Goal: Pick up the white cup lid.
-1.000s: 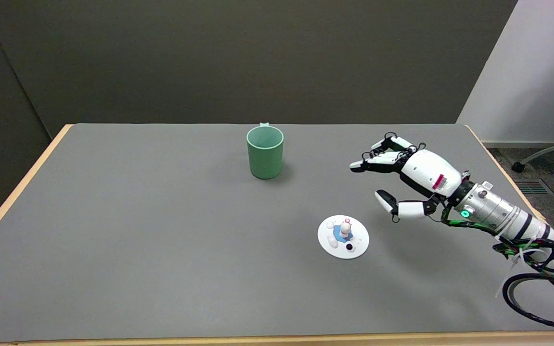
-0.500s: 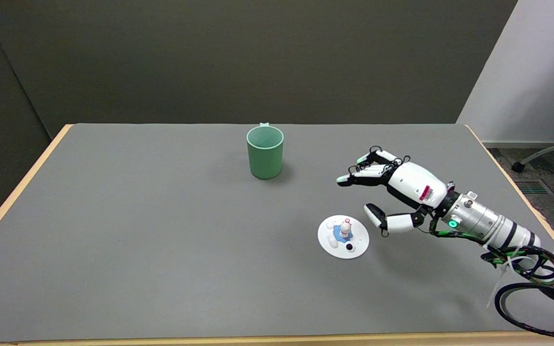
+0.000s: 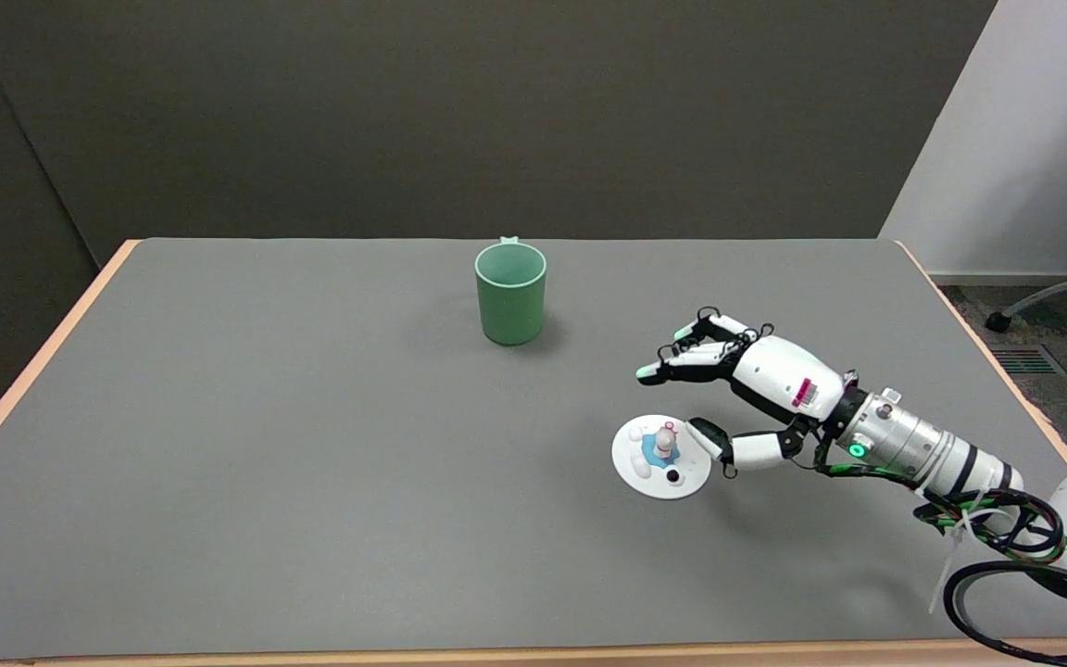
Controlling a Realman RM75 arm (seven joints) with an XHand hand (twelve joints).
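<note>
The white cup lid point(image 3: 655, 458) lies flat on the grey table point(image 3: 265, 445), right of centre; small figures and a blue patch stand on its top. My right hand point(image 3: 745, 389) hovers just right of the lid with its fingers spread and nothing held. The thumb tip reaches over the lid's right edge, while the other fingers stretch out above and behind the lid, apart from it. Whether the thumb touches the lid I cannot tell.
A green cup point(image 3: 510, 293) stands upright toward the back of the table, well left of and behind the hand. The table's wooden edge point(image 3: 987, 352) runs close to the right of my arm, with black cables trailing at the lower right.
My right hand has moved left and down, from beside the table's right part to the lid's right edge. The lid and the cup have stayed put.
</note>
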